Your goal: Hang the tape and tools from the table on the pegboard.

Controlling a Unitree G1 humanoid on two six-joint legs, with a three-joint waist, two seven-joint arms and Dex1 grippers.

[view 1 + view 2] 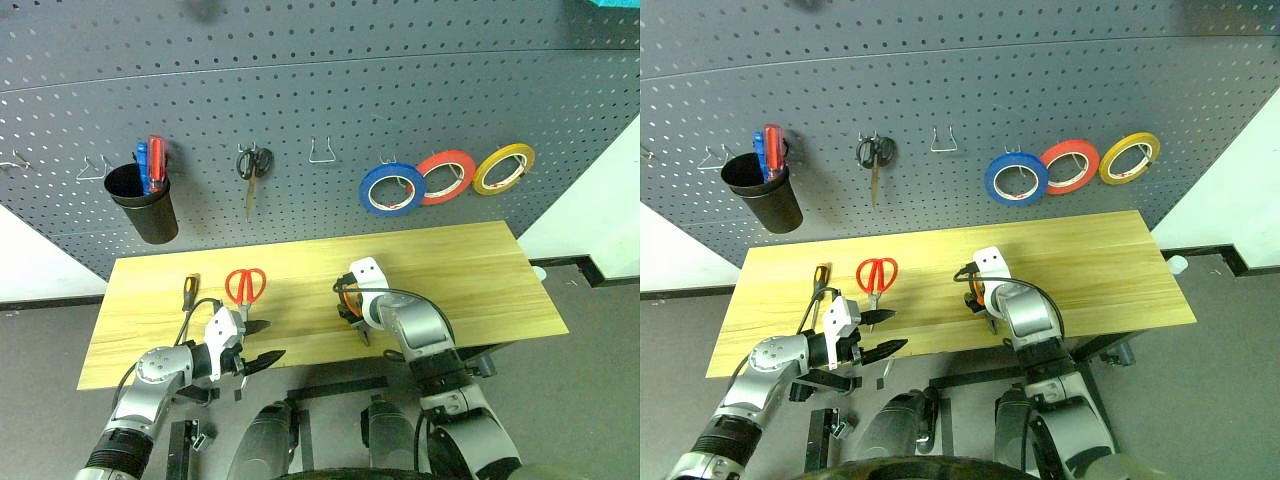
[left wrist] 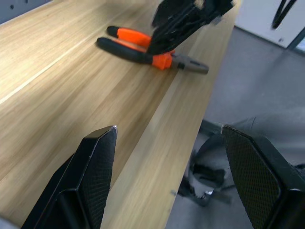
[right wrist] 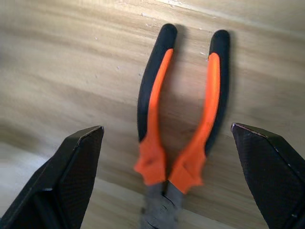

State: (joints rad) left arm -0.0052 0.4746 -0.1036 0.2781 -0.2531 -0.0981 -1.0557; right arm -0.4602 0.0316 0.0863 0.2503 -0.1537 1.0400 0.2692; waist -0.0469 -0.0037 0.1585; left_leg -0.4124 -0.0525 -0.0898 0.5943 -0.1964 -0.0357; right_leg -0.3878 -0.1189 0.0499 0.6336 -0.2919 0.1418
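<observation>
- The right pincer (image 3: 167,181) hangs over the pliers (image 3: 183,119) with its two black fingers spread wide, one on either side of the tool and touching neither handle.
- The pliers lie flat on the worktop (image 1: 480,270) near its front edge, right of centre, with the orange-and-black handles splayed apart towards the pegboard (image 1: 320,90) and the grey nose towards the robot.
- Judged by their look, the pliers are stiff and the heaviest of the tools; the rubbery handle sleeves should give good friction, while the bare metal nose would be slippery.
- A sound hold would likely be across both handles just above the pivot, squeezing them together so that they cannot swing open.
- The left pincer (image 1: 258,343) is open and empty, at the worktop's front edge just before the red-handled scissors (image 1: 246,290).
- The scissors are thin and light; lying flat, they offer little to grasp except the looped handles.
- The screwdriver (image 1: 189,292) lies just left of the scissors; slim and round, it may roll when nudged.
- The blue tape (image 1: 392,189) already hangs on a hook, beside the red tape ring (image 1: 446,177) and the yellow tape ring (image 1: 503,168).
- Small black-handled scissors (image 1: 253,165) and a black cup (image 1: 142,203) also hang on the board.
</observation>
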